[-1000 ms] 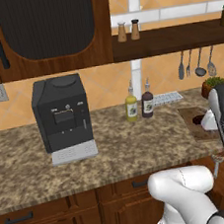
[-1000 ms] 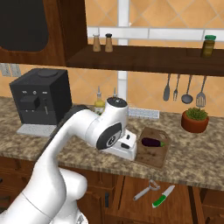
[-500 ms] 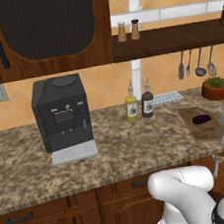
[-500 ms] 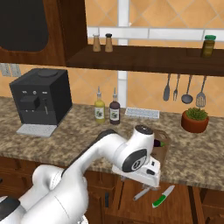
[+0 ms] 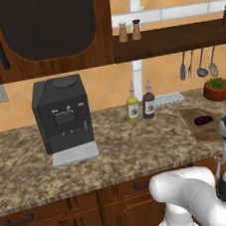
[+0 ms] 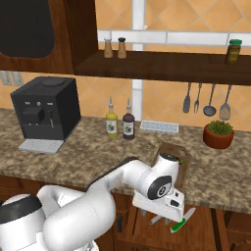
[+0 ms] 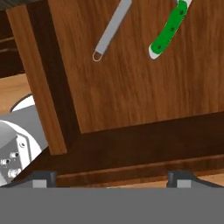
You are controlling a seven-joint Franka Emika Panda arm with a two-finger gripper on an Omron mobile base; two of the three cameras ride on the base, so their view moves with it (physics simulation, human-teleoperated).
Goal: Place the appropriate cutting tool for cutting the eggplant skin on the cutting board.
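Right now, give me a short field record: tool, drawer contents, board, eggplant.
tool: low over the open drawer, tips apart, holding nothing
drawer: open, wooden floor
drawer contents: grey-handled utensil; green-handled knife beside it, the two apart
cutting board: on the counter, right end
eggplant: lying on the board
cutting tool on board: not yet

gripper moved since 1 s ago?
Yes. In the right base view the gripper has dropped from beside the cutting board to below the counter edge, over the open drawer.
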